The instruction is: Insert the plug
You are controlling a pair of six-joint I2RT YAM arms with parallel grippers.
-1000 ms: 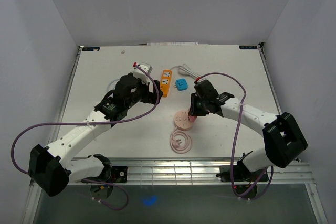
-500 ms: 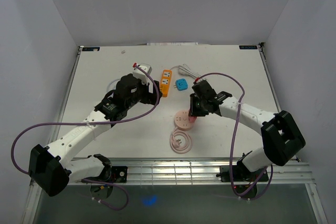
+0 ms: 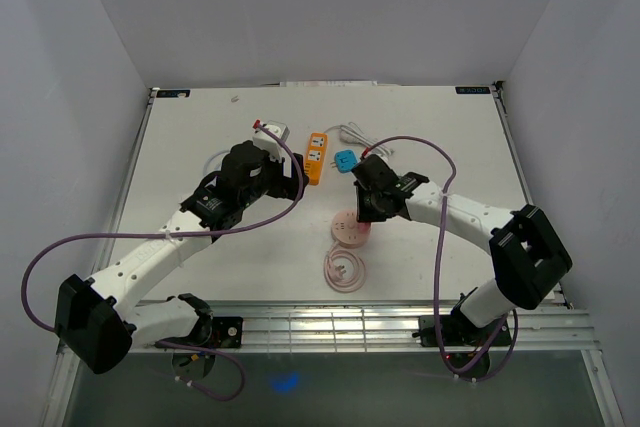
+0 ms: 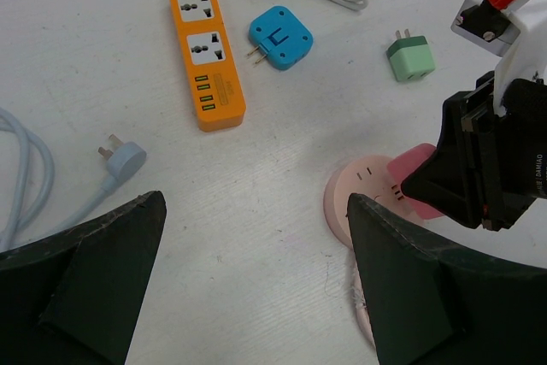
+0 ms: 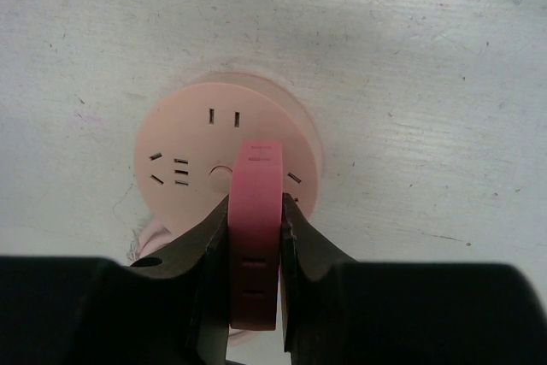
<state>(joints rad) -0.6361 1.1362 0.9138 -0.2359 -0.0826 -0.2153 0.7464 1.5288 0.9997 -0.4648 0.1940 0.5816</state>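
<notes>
1. The white desk (image 3: 190,137) carries everything.
2. The left claw (image 4: 255,203) hangs spread wide above the desk, holding nothing.
3. The right claw (image 5: 255,211) clamps the pink plug (image 5: 256,179) between narrow fingers.
4. The round pink socket (image 5: 184,138) lies flat beneath that claw.
5. The pink plug stands over the socket's right side.

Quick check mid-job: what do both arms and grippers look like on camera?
The left arm and right arm: white links, black joint housings, a looping purple cable each. The left gripper and right gripper: black, two tapered fingers.
</notes>
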